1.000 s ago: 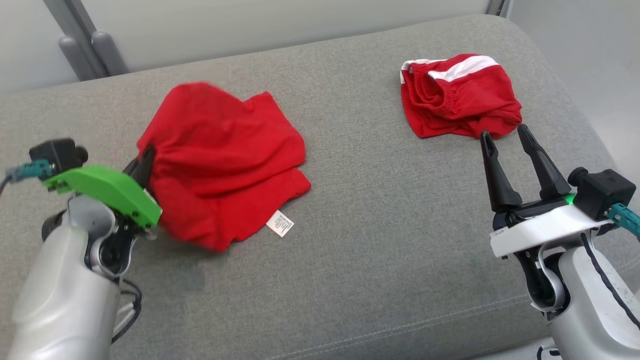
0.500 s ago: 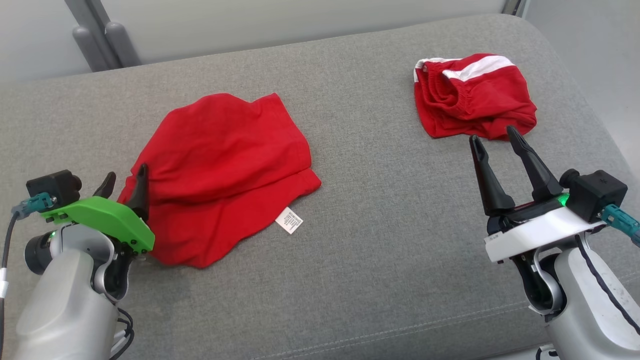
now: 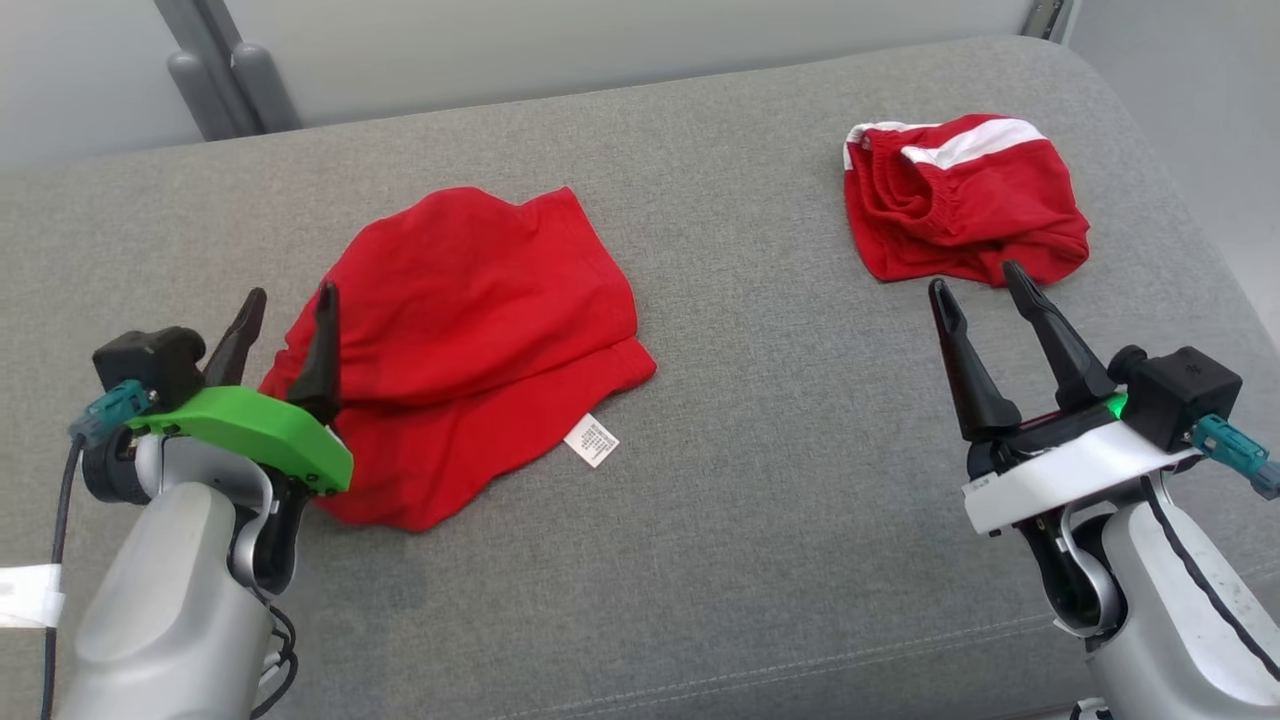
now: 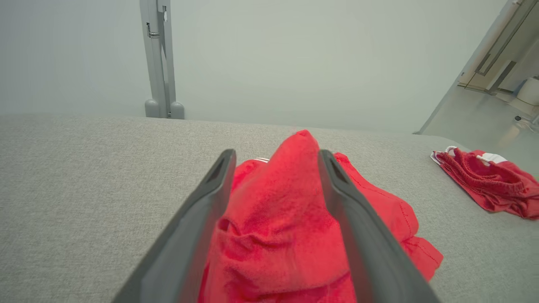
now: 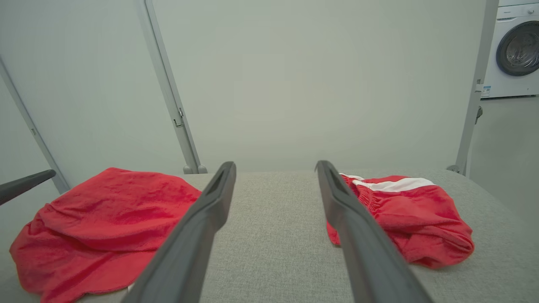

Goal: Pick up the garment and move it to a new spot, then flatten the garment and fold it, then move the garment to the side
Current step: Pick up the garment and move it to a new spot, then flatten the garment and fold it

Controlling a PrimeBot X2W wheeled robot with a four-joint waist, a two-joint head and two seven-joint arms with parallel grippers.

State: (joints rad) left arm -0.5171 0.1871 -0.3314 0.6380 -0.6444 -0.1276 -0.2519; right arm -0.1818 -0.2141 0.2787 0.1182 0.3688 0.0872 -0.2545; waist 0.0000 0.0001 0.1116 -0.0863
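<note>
On the grey cushion (image 3: 800,480), toward your left side, the red garment (image 3: 470,330) lies in a rumpled heap with its white label (image 3: 591,440) turned out at the near edge, well apart from the striped red garment (image 3: 960,200) at the far right. Your left pincer (image 3: 290,293) stands spread at the heap's left edge. The left wrist view shows a hump of cloth rising between its two fingers, unpinched. Your right pincer (image 3: 975,277) is spread too and empty, just short of the striped piece. Flattening looks like the step in hand, so do not close on that thick hump, which would likely gather several layers. Slide the left fingers down to the outer hem and take a thin bite there. Bring the right pincer across to the corner near the label, keeping clear of the striped piece. Then draw the two ends apart low over the cushion, slowly, so the folds run out rather than bunch.
</note>
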